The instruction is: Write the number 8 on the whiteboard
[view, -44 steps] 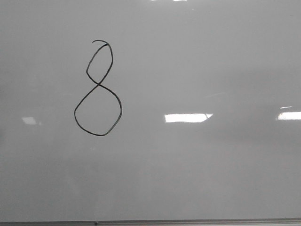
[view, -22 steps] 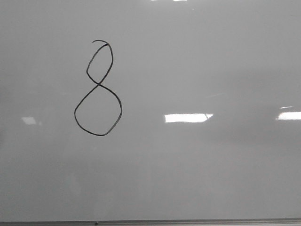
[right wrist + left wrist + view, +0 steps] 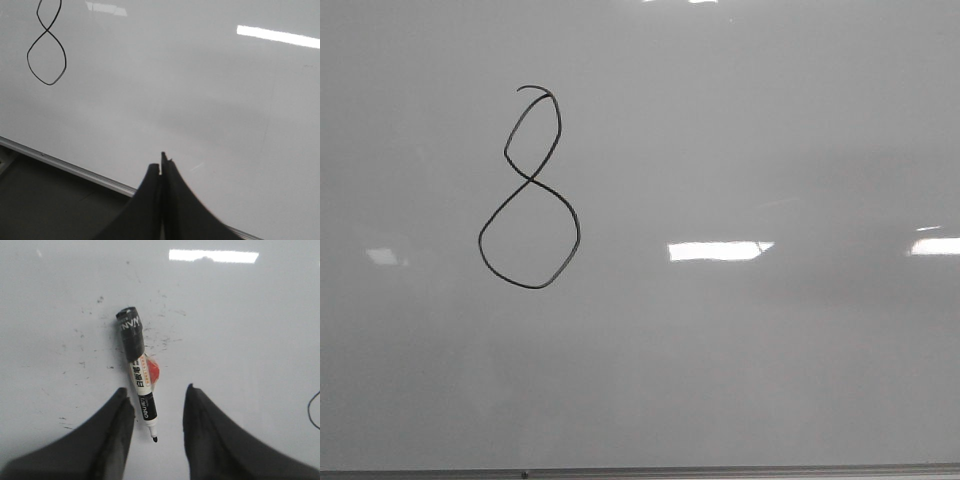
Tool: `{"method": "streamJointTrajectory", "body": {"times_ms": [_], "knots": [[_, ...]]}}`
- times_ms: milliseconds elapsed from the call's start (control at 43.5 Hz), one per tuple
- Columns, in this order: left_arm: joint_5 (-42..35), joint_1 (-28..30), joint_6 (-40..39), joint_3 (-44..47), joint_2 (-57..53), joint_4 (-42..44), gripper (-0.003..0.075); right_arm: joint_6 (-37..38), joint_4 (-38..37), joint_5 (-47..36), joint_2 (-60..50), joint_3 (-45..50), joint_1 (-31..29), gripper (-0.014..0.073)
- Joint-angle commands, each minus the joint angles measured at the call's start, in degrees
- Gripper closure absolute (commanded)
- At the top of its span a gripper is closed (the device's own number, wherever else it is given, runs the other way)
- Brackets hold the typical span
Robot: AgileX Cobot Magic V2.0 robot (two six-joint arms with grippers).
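The number 8 (image 3: pixel 528 190) is drawn in thin black line on the whiteboard (image 3: pixel 740 130), left of middle in the front view. It also shows in the right wrist view (image 3: pixel 46 50). No gripper shows in the front view. In the left wrist view my left gripper (image 3: pixel 156 392) is open over the whiteboard (image 3: pixel 240 325). A black-and-white marker (image 3: pixel 138 375) with an orange patch lies loose on the board, uncapped tip between the fingers, touching neither. My right gripper (image 3: pixel 161 162) is shut and empty above the board's near frame edge (image 3: pixel 75 167).
Bright rectangular glare patches (image 3: pixel 718 250) lie on the board. Small black smudges (image 3: pixel 160 337) dot the board around the marker. The thin grey frame (image 3: pixel 640 472) runs along the board's near edge, with a dark surface (image 3: pixel 45 205) beyond it.
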Motion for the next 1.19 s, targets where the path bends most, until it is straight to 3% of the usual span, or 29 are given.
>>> {"method": "streamJointTrajectory", "body": {"times_ms": [0, 92, 207, 436, 1056, 1171], "knots": [[-1.6, 0.0, 1.2, 0.9, -8.3, -0.1, 0.0619, -0.1, 1.0, -3.9, 0.3, -1.5, -0.4, 0.0661], [2.7, 0.0, 1.2, 2.0, -14.6, -0.1, 0.0741, -0.1, 1.0, -3.9, 0.3, -1.5, -0.4, 0.0661], [6.4, 0.0, 1.2, 2.3, -21.6, -0.1, 0.0741, -0.1, 1.0, -3.9, 0.3, -1.5, -0.4, 0.0661], [5.9, 0.0, 1.2, 2.3, -29.4, -0.1, 0.0741, -0.1, 1.0, -3.9, 0.3, -1.5, -0.4, 0.0661], [5.9, 0.0, 1.2, 2.3, -29.9, -0.1, 0.0741, -0.1, 1.0, -3.9, 0.3, -1.5, -0.4, 0.0661], [2.3, 0.0, 0.8, 4.2, -30.8, 1.7, 0.0741, -0.1, 1.0, -3.9, 0.3, -1.5, -0.4, 0.0661]]}}
